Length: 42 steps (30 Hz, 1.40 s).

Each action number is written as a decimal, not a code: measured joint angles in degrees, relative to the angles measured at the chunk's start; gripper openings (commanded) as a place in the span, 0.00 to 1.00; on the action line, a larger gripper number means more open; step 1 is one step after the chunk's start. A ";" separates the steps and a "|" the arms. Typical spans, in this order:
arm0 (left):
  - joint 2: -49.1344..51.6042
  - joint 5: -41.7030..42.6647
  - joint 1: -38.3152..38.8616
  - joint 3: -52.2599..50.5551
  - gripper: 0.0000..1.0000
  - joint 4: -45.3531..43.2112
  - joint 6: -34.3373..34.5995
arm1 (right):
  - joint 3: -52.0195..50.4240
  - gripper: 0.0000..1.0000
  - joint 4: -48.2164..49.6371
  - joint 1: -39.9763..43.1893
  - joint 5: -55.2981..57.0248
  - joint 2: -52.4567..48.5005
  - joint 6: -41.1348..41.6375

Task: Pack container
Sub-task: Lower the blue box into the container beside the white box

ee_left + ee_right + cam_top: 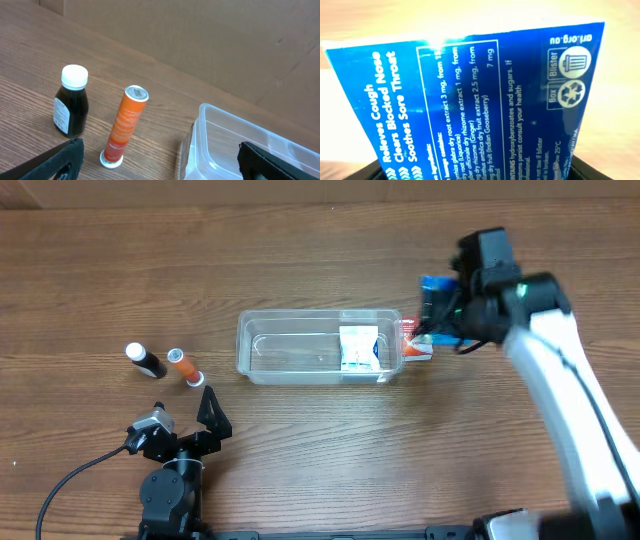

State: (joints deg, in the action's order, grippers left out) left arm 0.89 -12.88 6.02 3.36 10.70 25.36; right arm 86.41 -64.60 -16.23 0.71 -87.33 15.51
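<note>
The clear container (290, 352) lies at the table's middle with a white and blue box (358, 348) inside its right end. Its corner shows in the left wrist view (220, 145). My right gripper (437, 315) is shut on a blue box (480, 95), held just right of the container, above a red and white box (415, 345) at the container's right wall. The blue box fills the right wrist view. My left gripper (185, 408) is open and empty, below an orange tube (185, 367) (125, 125) and a dark bottle with a white cap (146, 360) (71, 107).
The orange tube and dark bottle lie left of the container on the wooden table (320, 260). A black cable (75, 480) runs from the left arm toward the lower left edge.
</note>
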 measured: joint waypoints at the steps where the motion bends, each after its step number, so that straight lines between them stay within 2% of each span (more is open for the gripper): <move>1: 0.00 0.00 0.02 0.00 1.00 0.00 0.00 | 0.66 0.74 2.34 -7.02 -0.57 3.50 1.88; 3: 0.00 0.00 0.00 0.00 1.00 0.02 0.02 | 0.79 0.74 7.91 -15.89 1.09 4.09 5.42; 5: 0.00 0.00 0.00 0.00 1.00 0.02 0.02 | 0.50 0.74 13.44 -23.17 5.20 0.35 10.43; 8: 0.00 -0.02 0.00 0.00 1.00 0.00 0.00 | -0.28 0.74 17.03 -28.15 9.60 -8.39 15.82; 13: 0.00 0.00 0.02 0.00 1.00 0.00 0.02 | -0.94 0.80 20.63 -27.52 11.87 -19.23 19.43; 19: 0.00 0.00 0.00 0.00 1.00 0.00 0.00 | -0.94 0.80 21.38 -26.80 11.41 -23.10 22.05; 21: 0.00 0.00 0.00 0.00 1.00 0.00 0.02 | -0.94 0.88 22.82 -25.73 9.46 -26.71 22.91; 24: 0.00 0.00 0.00 0.00 1.00 0.00 0.00 | -1.05 0.91 23.04 -25.05 9.49 -28.89 23.32; 30: 0.00 0.00 0.00 0.00 1.00 0.00 0.00 | -1.01 0.93 22.32 -25.07 13.25 -26.29 18.71; 33: 0.00 0.00 0.00 0.00 1.00 0.00 0.02 | 0.94 0.99 18.69 -25.05 13.79 -18.91 15.91; 36: 0.00 0.00 0.00 0.00 1.00 0.00 0.02 | 3.76 1.00 13.42 -23.41 14.43 -7.15 14.75; 39: 0.00 0.00 0.00 0.00 1.00 0.00 0.00 | 5.40 1.00 8.24 -13.35 14.93 2.89 13.88; 42: 0.00 0.00 0.00 0.00 1.00 0.00 0.02 | 5.25 1.00 6.05 1.29 9.88 2.51 8.92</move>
State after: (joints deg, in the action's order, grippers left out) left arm 0.89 -12.88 6.02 3.36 10.70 25.39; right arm 91.66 -58.54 -14.94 10.59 -84.82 24.43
